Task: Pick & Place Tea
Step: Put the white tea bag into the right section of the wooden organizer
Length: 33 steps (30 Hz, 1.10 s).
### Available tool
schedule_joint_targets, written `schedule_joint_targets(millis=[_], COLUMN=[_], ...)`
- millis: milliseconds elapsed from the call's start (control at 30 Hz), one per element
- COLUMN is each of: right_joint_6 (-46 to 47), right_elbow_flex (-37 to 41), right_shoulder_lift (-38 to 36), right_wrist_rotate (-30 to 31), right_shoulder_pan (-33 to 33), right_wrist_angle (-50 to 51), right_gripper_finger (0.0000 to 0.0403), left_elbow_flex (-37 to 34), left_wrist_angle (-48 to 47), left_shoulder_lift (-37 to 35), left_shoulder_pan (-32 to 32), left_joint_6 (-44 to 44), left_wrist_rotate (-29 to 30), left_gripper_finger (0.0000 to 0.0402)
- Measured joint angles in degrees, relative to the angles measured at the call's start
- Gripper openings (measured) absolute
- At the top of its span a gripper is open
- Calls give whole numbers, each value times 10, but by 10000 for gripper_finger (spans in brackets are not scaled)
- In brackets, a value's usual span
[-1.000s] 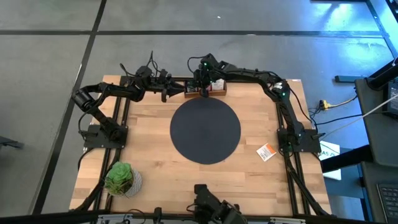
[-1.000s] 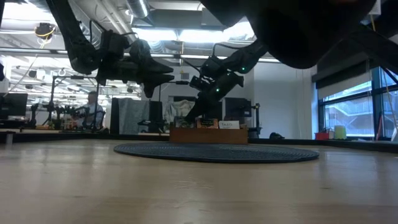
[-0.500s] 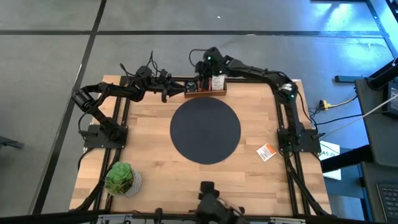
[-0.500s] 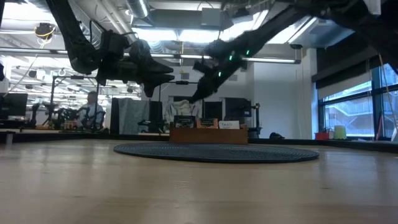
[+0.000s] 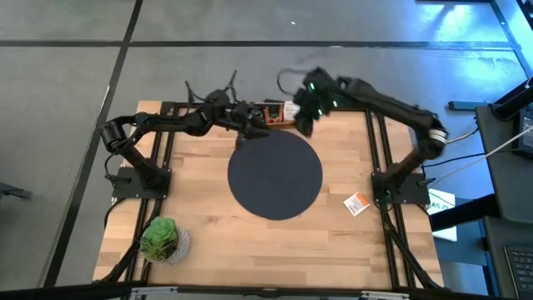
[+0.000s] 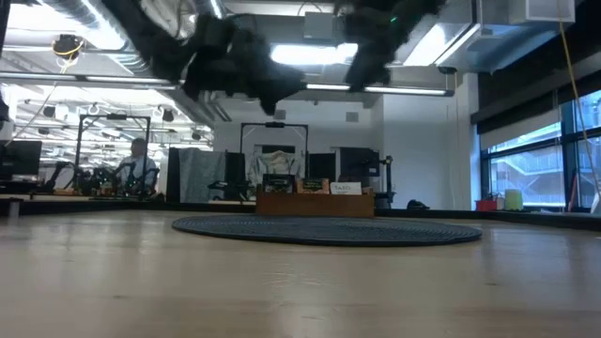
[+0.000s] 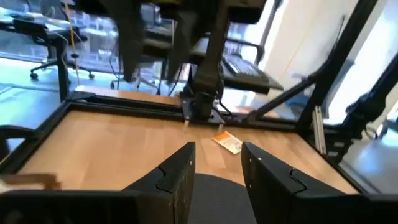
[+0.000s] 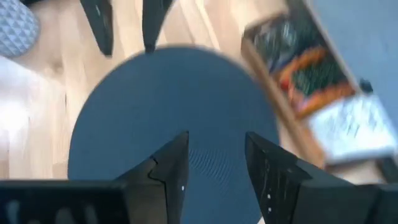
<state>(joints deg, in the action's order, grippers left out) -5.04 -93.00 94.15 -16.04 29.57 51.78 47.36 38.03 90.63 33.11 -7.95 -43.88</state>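
My jaws: both pairs parted, both empty.
My left gripper [image 5: 252,127] and right gripper [image 5: 304,123] flank the wooden tea box [image 5: 275,114]; one orange-and-white tea packet [image 5: 357,203] lies beside the round black mat [image 5: 275,177].

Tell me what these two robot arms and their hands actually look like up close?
Both are slim, dark, jointed arms bolted to black frames on the light wooden table. Thin black cables loop loosely along them. The right arm carries small green lights near its wrist. Each ends in a hand of two flat, black, angular fingers: the left hand and the right hand look alike.
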Motion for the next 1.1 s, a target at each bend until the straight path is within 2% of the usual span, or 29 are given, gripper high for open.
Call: schedule_joint_targets(millis=[167,300,533,633,833,1100], right_joint_6=[131,267,476,515,583,750], right_elbow_flex=[174,306,463,506,543,588], right_shoulder_lift=[-135,-244,-369,-390,-382,-337], right_wrist_rotate=[92,113,115,133,191,194], right_shoulder_pan=[-86,-157,-261,-309,-392,-468], right_wrist_angle=[-55,-96,-96,-101,-90,-46], right_gripper_finger=[157,157,157,157,157,157], left_elbow_flex=[65,102,133,137,144,144], left_wrist_angle=[-129,-174,-166,-153,-125,-61], left_shoulder_lift=[0,7,54,80,128,168], left_shoulder_pan=[-72,-136,-204,-224,-253,-256], left_joint_6=[51,67,18,0,-22,-54], left_wrist_rotate=[89,174,192,194,230,236], left_gripper_finger=[127,128,128,127,127,128])
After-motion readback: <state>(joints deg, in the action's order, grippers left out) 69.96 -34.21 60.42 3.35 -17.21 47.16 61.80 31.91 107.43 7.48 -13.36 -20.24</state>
